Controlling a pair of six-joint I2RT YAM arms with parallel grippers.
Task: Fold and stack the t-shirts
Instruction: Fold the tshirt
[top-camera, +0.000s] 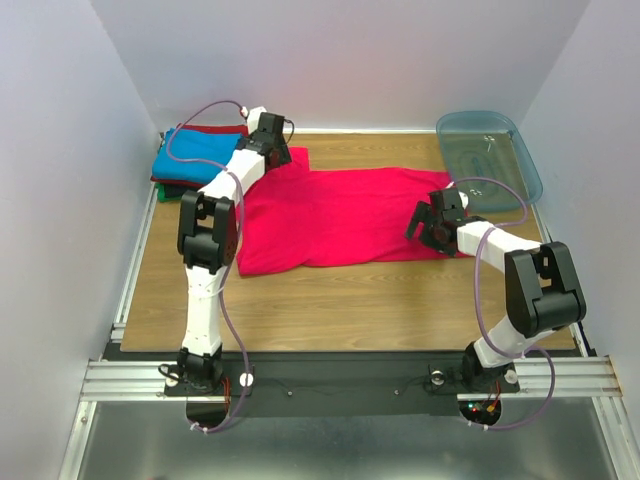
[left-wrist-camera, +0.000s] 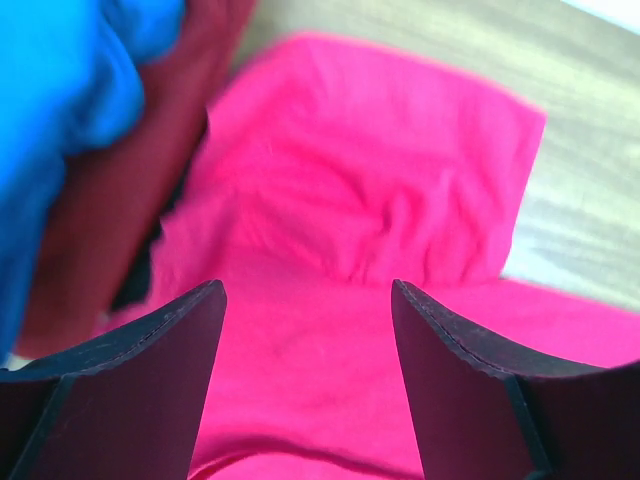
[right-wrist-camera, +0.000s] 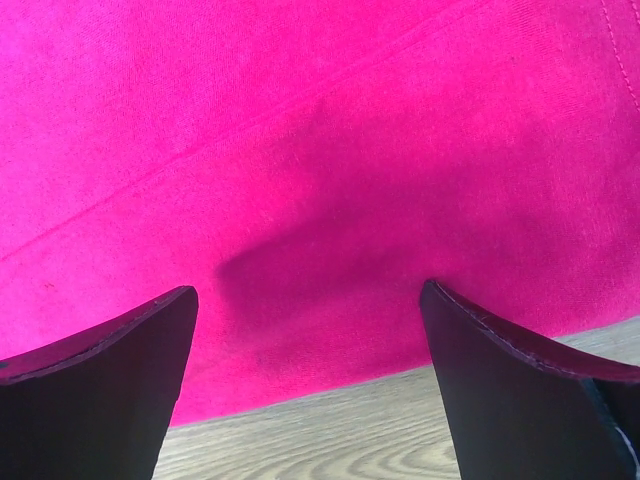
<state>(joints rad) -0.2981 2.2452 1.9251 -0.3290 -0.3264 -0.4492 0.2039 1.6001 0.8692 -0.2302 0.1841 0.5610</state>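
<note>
The bright pinkish-red t-shirt (top-camera: 340, 215) lies spread flat across the middle of the wooden table. My left gripper (top-camera: 272, 150) is open just above its far left sleeve (left-wrist-camera: 380, 170), nothing between the jaws. My right gripper (top-camera: 428, 228) is open over the shirt's right hem (right-wrist-camera: 330, 250), at the cloth's edge, nothing held. A stack of folded shirts stands at the far left: sky blue (top-camera: 195, 150) on top, dark red (top-camera: 215, 130) beneath, green and black edges below. The sky blue (left-wrist-camera: 60, 90) and dark red (left-wrist-camera: 130, 200) ones show in the left wrist view.
A translucent blue-grey plastic bin (top-camera: 490, 150) sits at the far right corner. Bare wood (top-camera: 350, 300) lies between the shirt and the near edge. White walls close in on the left, back and right.
</note>
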